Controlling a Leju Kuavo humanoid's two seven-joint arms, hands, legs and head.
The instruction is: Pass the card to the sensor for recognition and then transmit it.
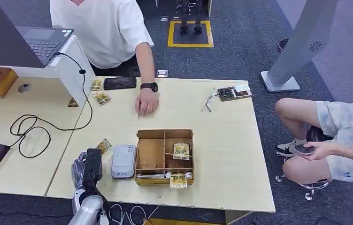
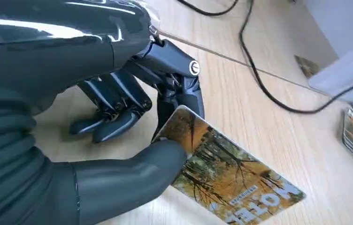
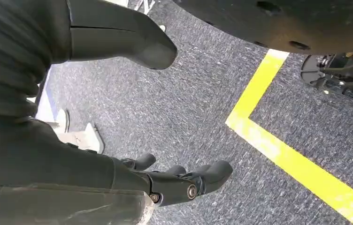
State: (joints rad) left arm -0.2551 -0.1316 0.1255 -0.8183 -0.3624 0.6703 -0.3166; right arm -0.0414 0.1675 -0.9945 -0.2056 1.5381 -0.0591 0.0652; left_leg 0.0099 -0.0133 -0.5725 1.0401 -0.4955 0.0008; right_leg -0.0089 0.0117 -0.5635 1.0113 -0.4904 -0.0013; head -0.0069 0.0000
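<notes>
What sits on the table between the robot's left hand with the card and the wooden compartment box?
In the head view, the grey card reader lies flat between the left hand, which pinches the card, and the wooden box.

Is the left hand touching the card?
Touching. The left wrist view shows the left hand pinching the card between thumb and fingers.

people 2 [image 1: 104,28] | laptop 1 [image 1: 43,42] | phone 1 [image 1: 119,83] | sensor 1 [image 1: 123,161]
</notes>
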